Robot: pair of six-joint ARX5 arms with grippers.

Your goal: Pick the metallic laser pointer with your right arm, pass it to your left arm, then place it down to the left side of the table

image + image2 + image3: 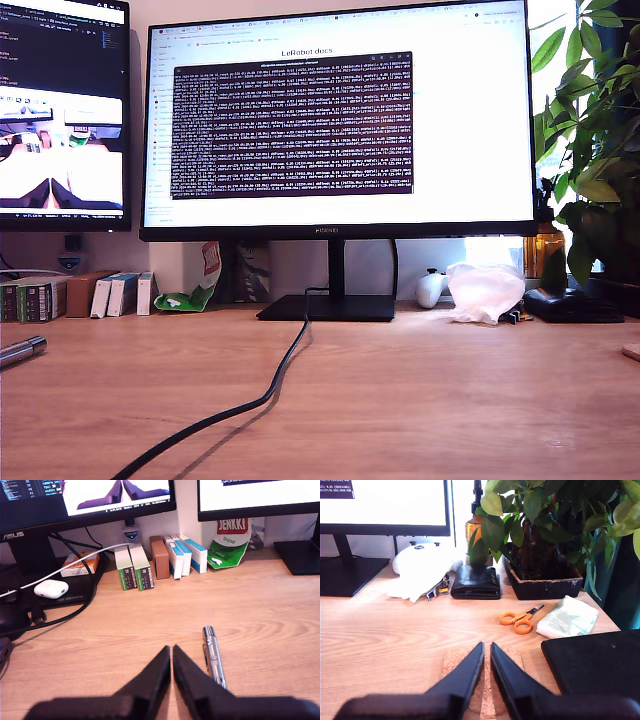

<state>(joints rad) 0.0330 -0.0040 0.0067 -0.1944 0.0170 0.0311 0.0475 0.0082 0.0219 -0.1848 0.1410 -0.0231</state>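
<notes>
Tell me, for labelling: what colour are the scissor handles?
Orange scissor handles, clearest in the second wrist view.

The brown wooden table [420,400] holds a shiny laser pointer [213,655], a black cable [240,405], small boxes [155,562], orange scissors [519,619], a black wallet [475,581] and a plant pot [545,582].

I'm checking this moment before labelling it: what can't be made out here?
- Laser pointer: its near end is hidden behind my first gripper; the exterior view's left edge cuts it off.
- Black cable: runs off the exterior view's bottom edge.
- Terminal text on the monitor: too small.
- Both arms: outside the exterior view.
</notes>
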